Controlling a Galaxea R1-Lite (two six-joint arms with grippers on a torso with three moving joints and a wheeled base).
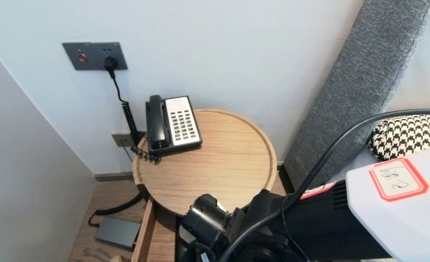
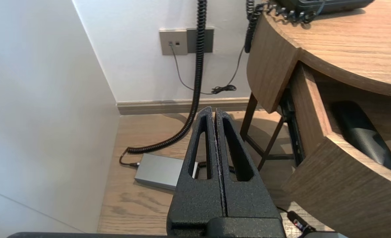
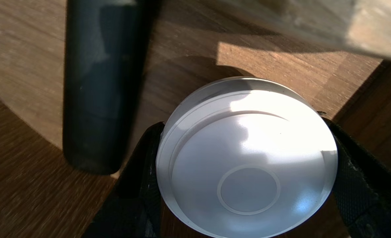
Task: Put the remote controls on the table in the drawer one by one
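My right gripper (image 3: 241, 124) is shut on a white round lidded container (image 3: 248, 158), one black finger (image 3: 142, 165) against each side of it. It sits inside the open wooden drawer (image 2: 331, 185) under the round table (image 1: 215, 163). A black cylinder (image 3: 99, 86) lies on the drawer floor right beside the container, and it also shows in the left wrist view as a black cylinder (image 2: 364, 138). In the head view the right arm (image 1: 266, 225) reaches down into the drawer and hides the gripper. My left gripper (image 2: 214, 112) is shut and empty, parked above the floor beside the table.
A black-and-white telephone (image 1: 173, 123) stands at the table's back left, its coiled cord running to the wall. A grey box (image 1: 116, 231) with a cable lies on the floor left of the drawer. A grey headboard (image 1: 364, 83) and a houndstooth cushion (image 1: 407, 134) are on the right.
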